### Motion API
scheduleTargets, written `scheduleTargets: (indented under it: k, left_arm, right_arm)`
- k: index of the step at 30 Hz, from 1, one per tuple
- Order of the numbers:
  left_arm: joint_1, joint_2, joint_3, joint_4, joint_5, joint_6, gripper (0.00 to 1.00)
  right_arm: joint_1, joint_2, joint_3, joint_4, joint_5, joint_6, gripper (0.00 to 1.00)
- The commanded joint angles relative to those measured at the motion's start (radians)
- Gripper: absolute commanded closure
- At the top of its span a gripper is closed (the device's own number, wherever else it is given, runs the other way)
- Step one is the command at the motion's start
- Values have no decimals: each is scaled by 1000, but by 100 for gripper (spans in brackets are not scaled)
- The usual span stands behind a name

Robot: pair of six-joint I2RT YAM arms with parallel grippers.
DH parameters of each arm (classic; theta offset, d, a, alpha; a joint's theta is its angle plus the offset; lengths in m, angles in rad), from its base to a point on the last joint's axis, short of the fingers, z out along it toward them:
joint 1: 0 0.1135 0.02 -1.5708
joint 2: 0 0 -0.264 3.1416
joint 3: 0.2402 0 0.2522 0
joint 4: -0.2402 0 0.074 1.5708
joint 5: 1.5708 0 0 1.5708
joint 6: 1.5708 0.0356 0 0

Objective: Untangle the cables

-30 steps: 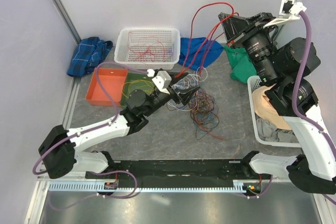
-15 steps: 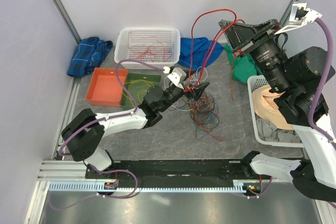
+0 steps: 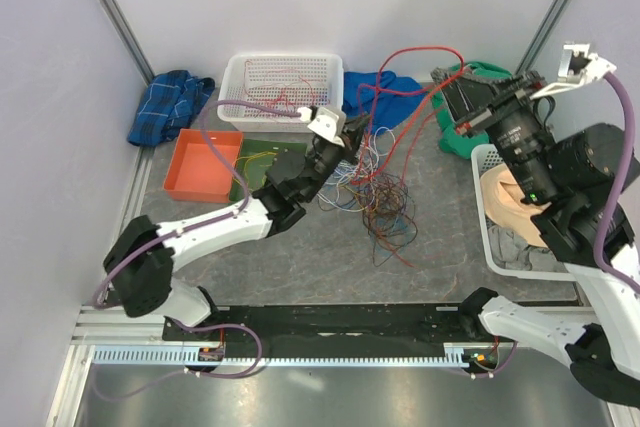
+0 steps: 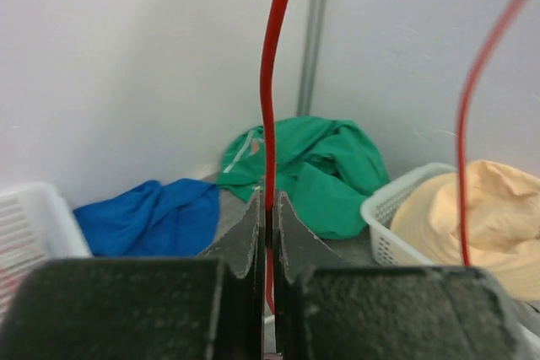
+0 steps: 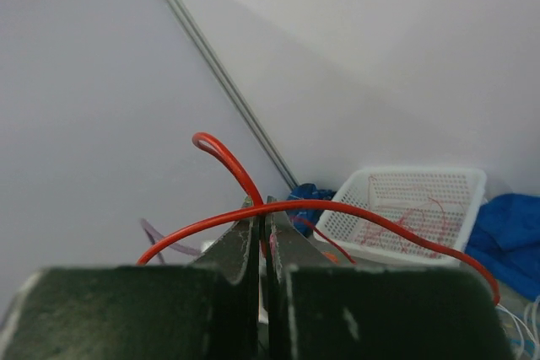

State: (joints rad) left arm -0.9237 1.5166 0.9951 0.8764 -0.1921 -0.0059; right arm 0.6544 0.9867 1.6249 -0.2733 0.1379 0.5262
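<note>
Clamps a red cable point(image 4: 268, 82) in the left pincer point(image 4: 268, 208), fingers clenched flat against it, the strand running straight up out of the tips. Holds that pincer well above the far edge of the heap of cables point(image 3: 378, 202), beside the green tray point(image 3: 250, 152). Clenches the right pincer point(image 5: 260, 212) on red cable too, high up near the back right corner, by the green cloth point(image 3: 458, 137). Strings a red arc through the air between the two pincers; cannot tell whether one strand or two. Leaves the rest of the cables, red, blue, white and purple, lying in a loose tangle on the grey tabletop point(image 3: 300, 257) between the arms. Has a few red strands inside the white basket point(image 3: 280, 57) at the back, left of the blue cloth point(image 3: 372, 89). Shows the orange tray point(image 3: 200, 162) touching the green one on its left
</note>
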Motion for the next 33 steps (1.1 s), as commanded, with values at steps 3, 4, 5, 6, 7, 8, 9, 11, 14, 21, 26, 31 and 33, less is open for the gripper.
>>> scheduleTargets:
  k: [3,4,5,6,7,8,9,11,14,21,26,31,33]
  left_arm:
    - [69,-220,184,-255,-201,38,98]
    - [78,-231,203,-273,-195,24,98]
    - [85,-240,226,-310,-193,20,98]
    - [92,-248,278,-329,-188,18,98]
    - [94,-245,308,-347,-182,15,98]
    - [94,-243,339,-385,-170,14,98]
    - [95,-233,402,-402,-161,14,98]
    - [94,-219,463,-442,-136,-22,98]
    - [94,-188,582,-471,-81,-77,98]
    - [89,-82,891,-677,132,-336,98]
    - [75,6,1088,-830,302,-503,98]
    - [56,53,1183,-927,384,-571,98]
    - [52,54,1186,-933,388,-574,98]
  right_arm:
    - [-1,-157,-160,-12,146,-49,100]
    - [-1,-187,-184,-18,158,-51,100]
    - [-1,-201,-225,-21,161,-51,100]
    - [-1,-212,-244,-23,167,-49,100]
    - [-1,-232,-264,-32,181,-49,100]
    - [-1,-238,-298,-33,183,-49,100]
    - [1,-247,-315,-35,184,-45,100]
    - [-1,-258,-361,-33,169,-42,100]
    - [-1,-260,-420,-23,126,-29,100]
    - [-1,-220,-528,104,11,-25,100]
    - [-1,-163,-556,184,-50,-89,100]
    - [-1,-94,-582,258,-98,-121,100]
    - [-1,-82,-597,296,-100,-121,100]
